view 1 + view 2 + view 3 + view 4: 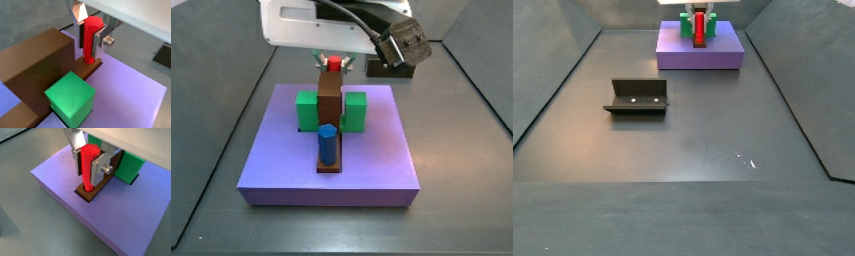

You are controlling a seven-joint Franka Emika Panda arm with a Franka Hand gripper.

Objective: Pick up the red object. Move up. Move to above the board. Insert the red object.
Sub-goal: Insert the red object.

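At the far end of the board (329, 105), most of the grasp is screened from us in one side view: the white wrist housing covers the gripper (334, 60) from above, and only the top of the red peg (334, 63) peeks out under it. In a side view from across the floor, the slab (700, 55) and everything on it are small and cut off at the picture's upper edge, but we can make out the fingers there; the fixture (637, 96) stands well apart on the dark floor.

Both wrist views show the gripper (91, 36) clearly. Its silver fingers (101, 39) are closed narrowly on the upper part of the red peg (91, 37), dark pads pressed to its sides. The peg (89, 167) stands upright, its lower end sitting in a hole at the end of the board (92, 192); how deep it goes we cannot tell.

We see a green block (70, 97) beside the board, and another (130, 165) partly hidden behind the gripper (93, 165). A blue peg (327, 143) stands upright at the board's near end, on the purple slab (265, 165).
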